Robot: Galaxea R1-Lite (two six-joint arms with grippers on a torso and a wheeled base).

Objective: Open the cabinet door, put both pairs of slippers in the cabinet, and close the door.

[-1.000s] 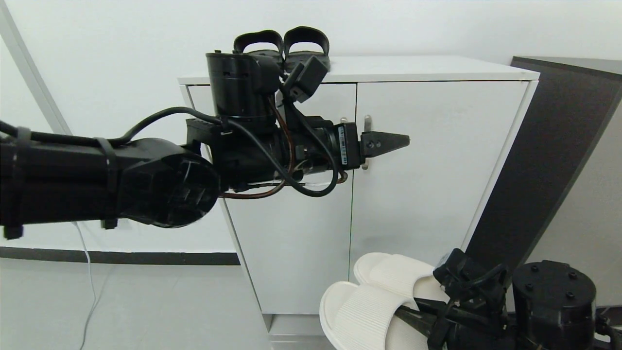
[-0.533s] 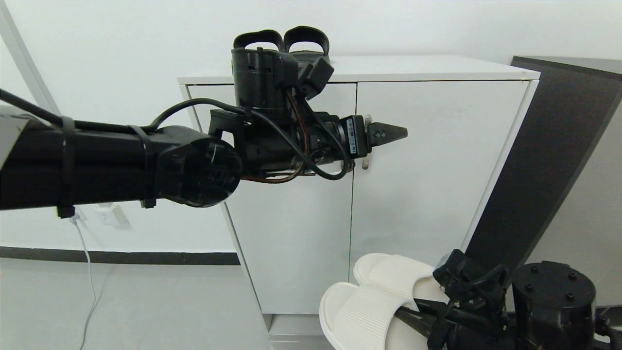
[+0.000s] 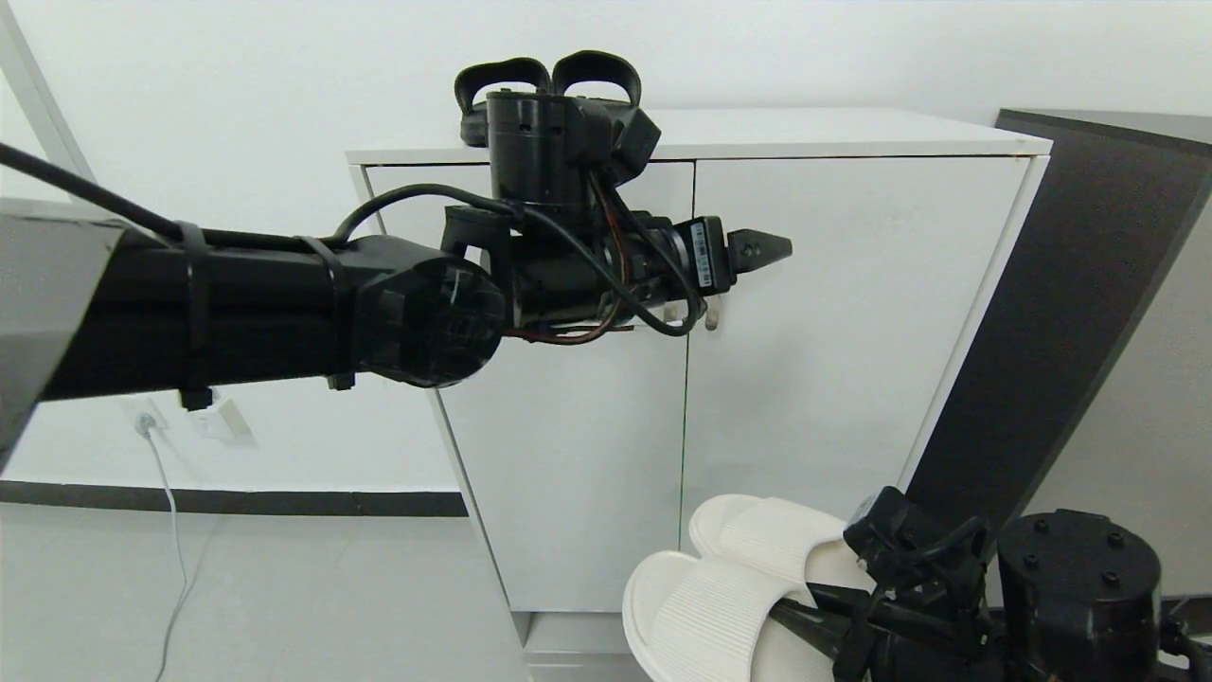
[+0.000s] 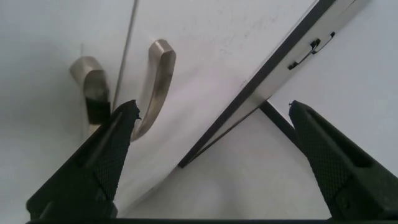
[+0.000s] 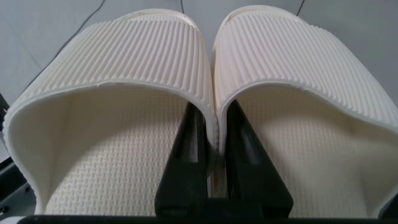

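Shut white cabinet [image 3: 833,313] ahead — left tool [image 4: 211,112] spread beside the door handle [image 4: 155,87] to grab it, right tool [image 5: 214,127] pinching the white slippers [image 3: 720,587] together for stowing.

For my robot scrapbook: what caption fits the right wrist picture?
The right gripper pinches a pair of white slippers together by their inner edges.

The white cabinet [image 3: 852,284] stands with both doors shut, two metal handles [image 4: 155,87] flanking the middle seam. Black slippers [image 3: 592,62] sit side by side on its top. The ribbed white slippers [image 3: 720,587] hang low before it, inner walls pinched in the right hand [image 5: 214,134].
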